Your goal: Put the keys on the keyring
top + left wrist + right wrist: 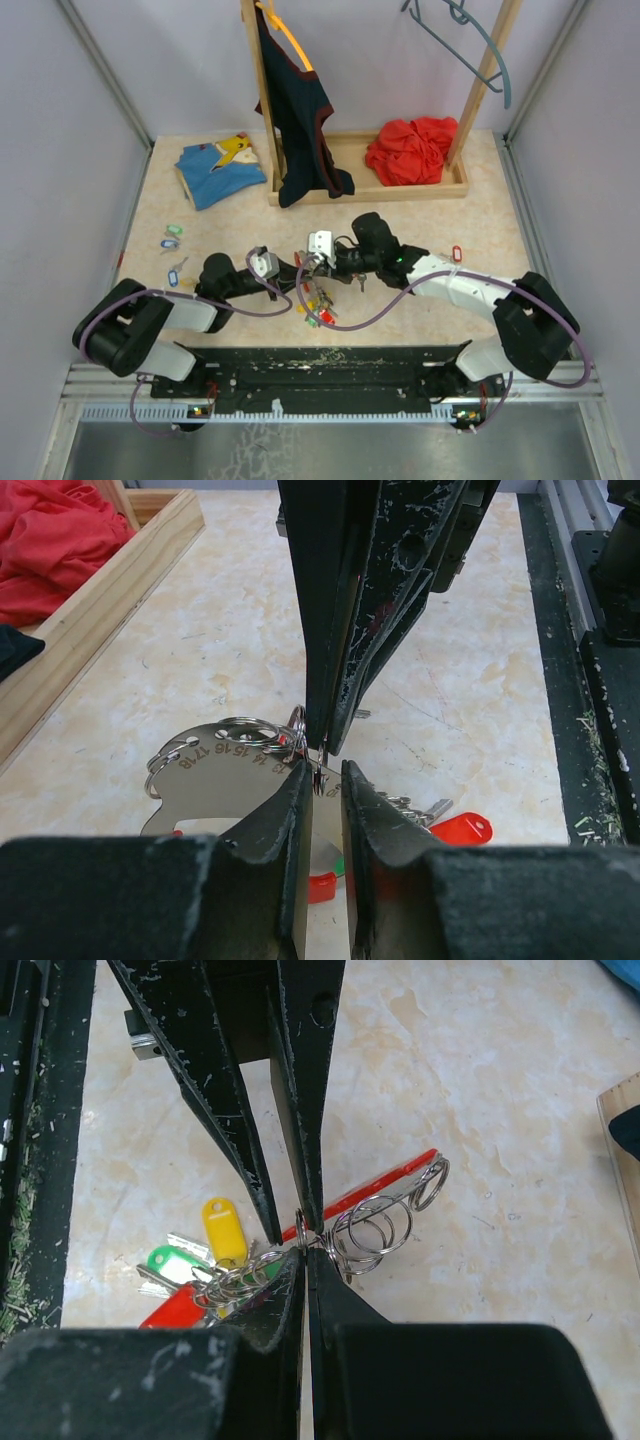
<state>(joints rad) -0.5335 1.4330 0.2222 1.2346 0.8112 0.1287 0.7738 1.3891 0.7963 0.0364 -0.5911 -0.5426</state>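
Silver wire keyring (375, 1230) pinched in fully closed right gripper (305, 1255), seemingly steadied for threading; left gripper (322, 772) jaws nearly together beside it, hold unclear; small silver keys (222, 1230) with coloured plastic tags clustered just beside it.

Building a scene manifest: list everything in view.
bunched keys: several, red/yellow/green tags, table centre below grippers
loose keys: about four, green/blue/yellow tags, table left
red tag: one, red, table right
keyring: silver wire loops, count unclear, at the fingertips
engraved plate: one, silver, on the rings
wooden rack: one, tan, far side
navy garment: one, hanging on rack
orange hanger: one, under the garment
teal hanger: one, right post
red cloth: one, rack tray
folded garment: one, blue and yellow, far left
table: one, beige
left gripper: black, narrow gap at keyring, grip unclear
right gripper: black, shut on keyring
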